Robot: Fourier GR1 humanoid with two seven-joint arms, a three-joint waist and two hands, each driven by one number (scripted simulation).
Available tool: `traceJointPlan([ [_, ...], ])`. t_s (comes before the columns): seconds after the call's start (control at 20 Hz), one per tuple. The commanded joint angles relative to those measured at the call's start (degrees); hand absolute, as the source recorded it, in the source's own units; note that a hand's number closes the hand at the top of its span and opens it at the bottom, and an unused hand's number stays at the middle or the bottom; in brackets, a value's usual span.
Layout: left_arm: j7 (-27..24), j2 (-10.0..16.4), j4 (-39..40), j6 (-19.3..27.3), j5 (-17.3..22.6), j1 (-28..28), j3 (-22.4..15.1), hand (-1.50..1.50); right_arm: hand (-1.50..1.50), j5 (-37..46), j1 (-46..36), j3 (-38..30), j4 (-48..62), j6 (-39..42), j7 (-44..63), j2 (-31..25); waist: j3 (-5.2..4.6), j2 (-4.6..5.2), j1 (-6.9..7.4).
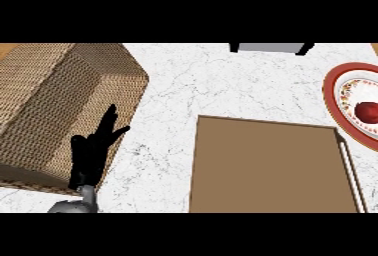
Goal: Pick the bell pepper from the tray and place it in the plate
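The bell pepper (367, 111) is lying on the plate (330, 95) at the right edge, near the tray (266, 170). The left hand (87, 157) is resting lower left, fingers spread.

Pepper (367, 111): dark red, rounded, sitting in the plate's well, off the tray to its far right.
Plate (329, 87): red rim, white patterned centre, flat, just beside the tray's far right corner, partly cut by the view's edge.
Tray (266, 170): plain brown, rectangular, shallow, lying flat.
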Motion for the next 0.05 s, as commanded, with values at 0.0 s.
traceJointPlan([
  [0.0, -0.23, 0.53, 2.29, -0.13, 0.75, 0.39, 1.57, 0.0, -1.5, 0.35, 0.28, 0.11, 0.06, 0.42, -0.76, -0.73, -0.15, 0.36, 0.22],
])
